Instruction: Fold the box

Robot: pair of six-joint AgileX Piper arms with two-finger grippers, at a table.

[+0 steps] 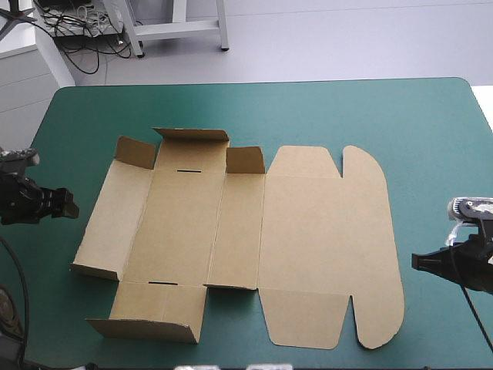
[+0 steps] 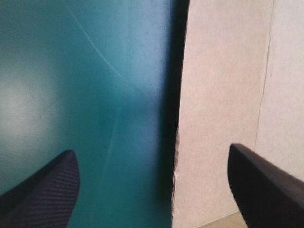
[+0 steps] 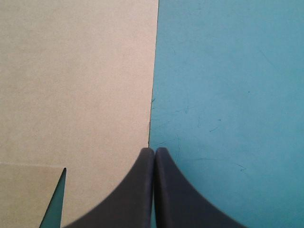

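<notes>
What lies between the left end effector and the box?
Nothing: only a bare strip of teal-green cover separates the left end effector from the box, as the high view shows.

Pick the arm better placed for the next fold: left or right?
Left, probably. The left gripper is open, its fingers either side of the edge of the part-raised side wall of the box. The right gripper is shut at the edge of the flat lid and must open first.
</notes>
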